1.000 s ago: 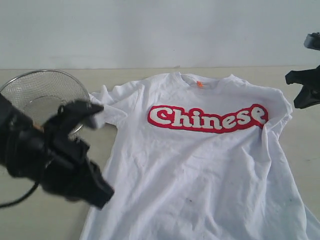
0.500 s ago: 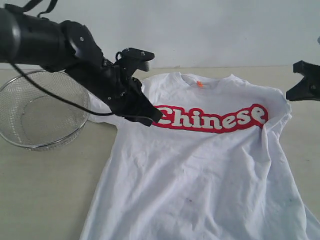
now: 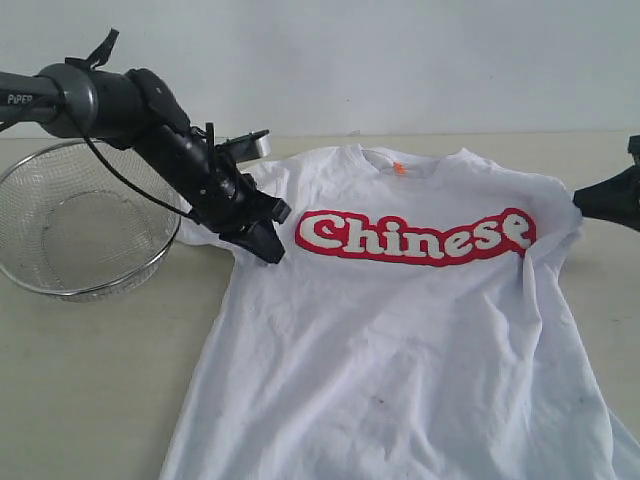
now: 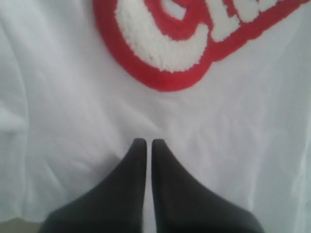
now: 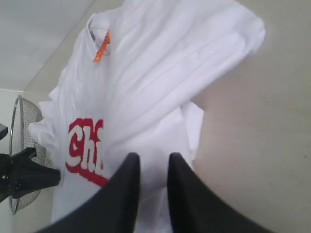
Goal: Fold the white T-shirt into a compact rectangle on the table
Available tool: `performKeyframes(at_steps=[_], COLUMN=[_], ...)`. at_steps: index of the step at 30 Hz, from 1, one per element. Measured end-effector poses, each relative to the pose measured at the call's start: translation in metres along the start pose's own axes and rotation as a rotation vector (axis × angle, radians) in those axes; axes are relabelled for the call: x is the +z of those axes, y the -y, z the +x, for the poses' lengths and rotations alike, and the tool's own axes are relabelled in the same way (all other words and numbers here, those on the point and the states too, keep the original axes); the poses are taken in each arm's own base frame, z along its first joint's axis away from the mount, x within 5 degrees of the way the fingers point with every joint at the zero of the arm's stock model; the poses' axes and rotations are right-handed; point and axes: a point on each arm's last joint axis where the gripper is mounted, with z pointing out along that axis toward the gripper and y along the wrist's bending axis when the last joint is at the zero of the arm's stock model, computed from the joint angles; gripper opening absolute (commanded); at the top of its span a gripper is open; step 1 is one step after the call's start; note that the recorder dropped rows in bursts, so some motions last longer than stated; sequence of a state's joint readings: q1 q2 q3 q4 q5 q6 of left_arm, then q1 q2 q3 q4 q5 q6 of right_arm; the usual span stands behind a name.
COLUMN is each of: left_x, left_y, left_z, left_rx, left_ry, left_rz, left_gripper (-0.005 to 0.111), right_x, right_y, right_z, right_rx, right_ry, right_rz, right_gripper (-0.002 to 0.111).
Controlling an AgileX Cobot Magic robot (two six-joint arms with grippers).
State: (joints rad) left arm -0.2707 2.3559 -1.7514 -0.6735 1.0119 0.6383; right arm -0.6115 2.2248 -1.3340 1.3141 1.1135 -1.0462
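Observation:
The white T-shirt (image 3: 400, 340) lies chest-up on the table (image 3: 90, 390), its red "Chinese" lettering (image 3: 415, 237) and orange neck tag (image 3: 400, 168) showing. My left gripper (image 3: 268, 247) points down at the shirt's left chest, beside the letter C. In the left wrist view its jaws (image 4: 146, 142) are shut, with nothing between them, just over the white cloth (image 4: 73, 97). My right gripper (image 3: 585, 200) is at the shirt's right sleeve edge. In the right wrist view it (image 5: 152, 158) has its jaws a little apart above the shirt (image 5: 160, 73).
A round wire-mesh basket (image 3: 75, 225) stands at the left, close behind the left arm (image 3: 110, 100). Pale wall runs along the table's far edge. Bare table (image 5: 262, 121) lies to the shirt's right.
The left arm swung up from the front left and came down over the shirt's left chest. The right gripper sank to the right sleeve edge and its jaws parted.

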Motion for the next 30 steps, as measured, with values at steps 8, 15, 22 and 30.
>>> performKeyframes(at_steps=[8,15,22,30], left_x=[0.006,0.022,0.027,0.027], left_y=[0.001,0.007,0.014,0.014], left_z=[-0.001,0.0,0.001,0.002], left_rx=[-0.019,-0.023,-0.012,-0.012], left_ry=[0.009,-0.015,-0.041,-0.043], left_rz=[0.024,0.054,0.073,0.074], left_gripper=[0.005,0.005,0.005,0.005], right_x=[0.006,0.039,0.052,0.055], right_y=[0.004,-0.01,-0.021,-0.019], right_z=[-0.001,0.0,-0.003,-0.006], right_rx=[0.076,0.058,0.02,0.013], right_ry=[0.025,0.022,0.027,0.056], right_rz=[0.026,0.091,0.102,0.152], right_gripper=[0.105,0.105,0.105,0.051])
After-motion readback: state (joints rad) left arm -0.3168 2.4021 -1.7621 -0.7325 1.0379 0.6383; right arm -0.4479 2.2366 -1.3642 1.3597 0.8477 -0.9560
